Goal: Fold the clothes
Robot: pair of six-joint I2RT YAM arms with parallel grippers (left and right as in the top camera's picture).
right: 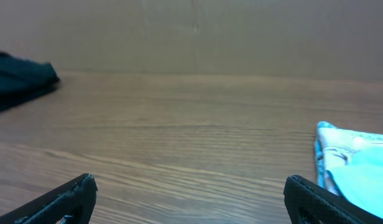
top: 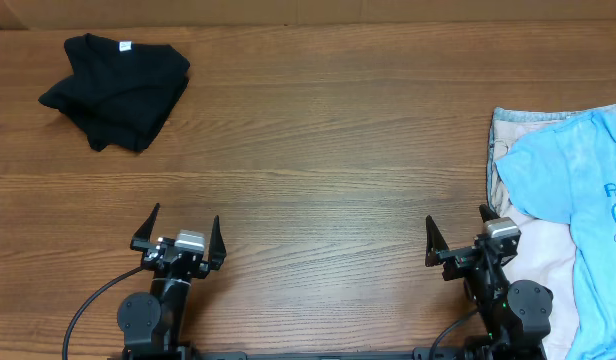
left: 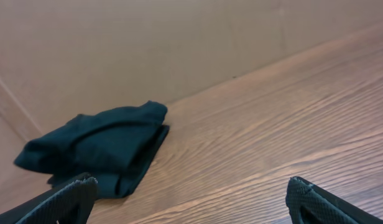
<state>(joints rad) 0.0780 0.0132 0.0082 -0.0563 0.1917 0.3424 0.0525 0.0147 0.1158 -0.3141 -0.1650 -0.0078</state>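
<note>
- Your left pincer (top: 184, 226), right pincer (top: 456, 226): wide open, empty.
- Black garment (top: 116, 90) crumpled far left.
- Light blue T-shirt (top: 578, 190) runs front-to-back at desk's (top: 328, 150) right edge.

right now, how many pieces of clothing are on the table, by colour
black garment: 1
light blue T-shirt: 1
pale beige cloth under the T-shirt: 1, possibly more layers
total: 3 that can be told apart

One black garment (top: 118, 90), one light blue T-shirt (top: 573, 170), one beige garment (top: 543, 262), and two pairs of jaws.
</note>
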